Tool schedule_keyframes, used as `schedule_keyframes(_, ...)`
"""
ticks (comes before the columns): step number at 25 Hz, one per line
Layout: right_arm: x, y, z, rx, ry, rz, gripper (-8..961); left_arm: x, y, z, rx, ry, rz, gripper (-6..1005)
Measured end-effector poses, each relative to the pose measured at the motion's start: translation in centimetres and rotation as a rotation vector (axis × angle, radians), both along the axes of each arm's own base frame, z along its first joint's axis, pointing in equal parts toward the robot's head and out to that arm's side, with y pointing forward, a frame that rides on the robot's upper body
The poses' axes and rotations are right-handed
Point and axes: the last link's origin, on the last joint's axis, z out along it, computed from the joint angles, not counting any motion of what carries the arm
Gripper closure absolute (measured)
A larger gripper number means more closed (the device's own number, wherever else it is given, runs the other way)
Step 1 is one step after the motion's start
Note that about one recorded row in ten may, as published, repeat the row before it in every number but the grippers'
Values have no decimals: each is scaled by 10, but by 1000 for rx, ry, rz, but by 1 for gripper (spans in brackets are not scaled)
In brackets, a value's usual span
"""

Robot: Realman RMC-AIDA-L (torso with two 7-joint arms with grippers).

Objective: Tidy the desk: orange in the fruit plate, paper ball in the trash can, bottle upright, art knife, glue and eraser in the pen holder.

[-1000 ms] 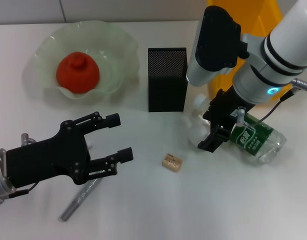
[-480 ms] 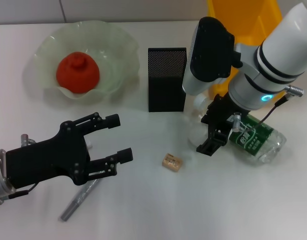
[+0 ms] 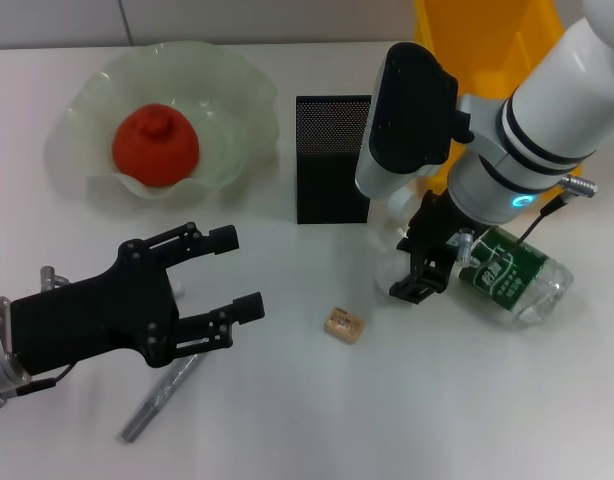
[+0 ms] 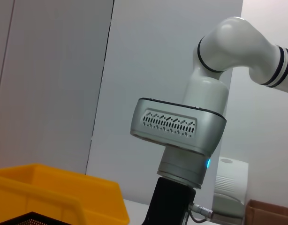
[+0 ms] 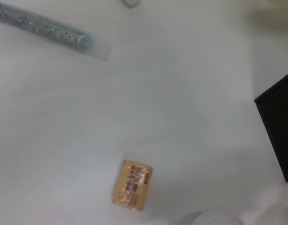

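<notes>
Since a second ago, my right gripper [image 3: 423,268] has come down a little beside the bottle [image 3: 507,275], which lies on its side on the counter [image 3: 317,420] just right of that holder; I cannot tell how far its jaws stand apart. Left of and nearer me than the pen holder, my left gripper [image 3: 232,270] hovers wide open and empty above the glue [image 3: 162,396], unmoved. I see the eraser [image 3: 344,323] on the counter nearer me than the pen holder, and the orange [image 3: 154,146] sits in the fruit plate [image 3: 237,110] to the holder's left.
</notes>
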Motion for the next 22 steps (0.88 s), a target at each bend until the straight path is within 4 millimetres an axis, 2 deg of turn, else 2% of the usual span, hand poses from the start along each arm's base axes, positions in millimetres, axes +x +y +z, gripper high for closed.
schedule_keyframes(11, -3, 1, 2, 14, 17, 12, 509, 1, 1, 0, 3, -1, -1, 218)
schedule_keyframes(17, -13, -4, 14, 56, 102, 41, 510, 1, 1, 0, 3, -2, -1, 218)
schedule_keyframes(20, -18, -6, 23, 72, 199, 35, 510, 1, 1, 0, 4, -1, 0, 218)
schedule_keyframes(21, -20, -6, 33, 81, 303, 21, 510, 0, 1, 0, 5, -1, 1, 218)
schedule_keyframes(22, -20, -6, 33, 81, 303, 21, 510, 0, 1, 0, 5, -1, 1, 218)
